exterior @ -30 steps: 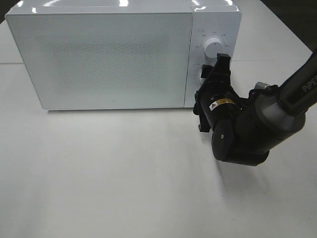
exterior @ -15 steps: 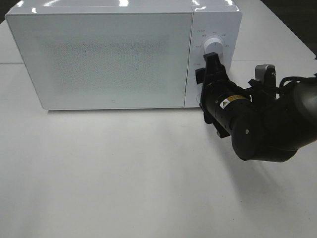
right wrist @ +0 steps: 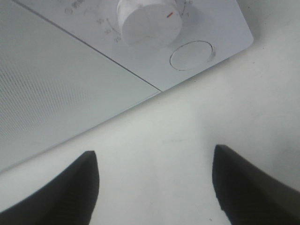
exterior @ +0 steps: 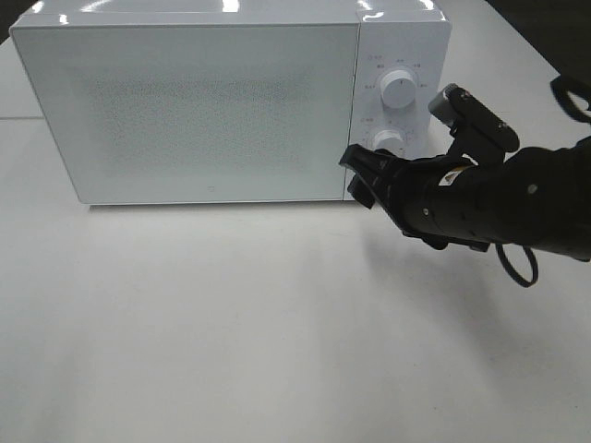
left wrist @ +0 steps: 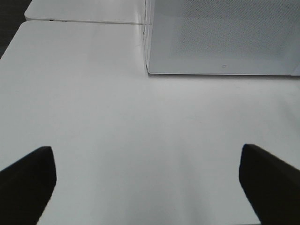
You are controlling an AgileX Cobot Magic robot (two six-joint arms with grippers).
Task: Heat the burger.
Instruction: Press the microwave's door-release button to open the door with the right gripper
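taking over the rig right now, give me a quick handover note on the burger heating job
Left gripper: jaws open, empty, over the table near the front left corner of the microwave.
Right gripper: jaws open, empty, facing the lower knob and round button.
Burger: in no view; door shut, contents hidden.
Done: cannot tell if the knobs are set.
To do: check the burger is inside, set the heating, later take it out.

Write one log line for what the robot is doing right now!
microwave: shut | right gripper: open, empty, near microwave controls | left gripper: open, empty, over table | burger: not in view
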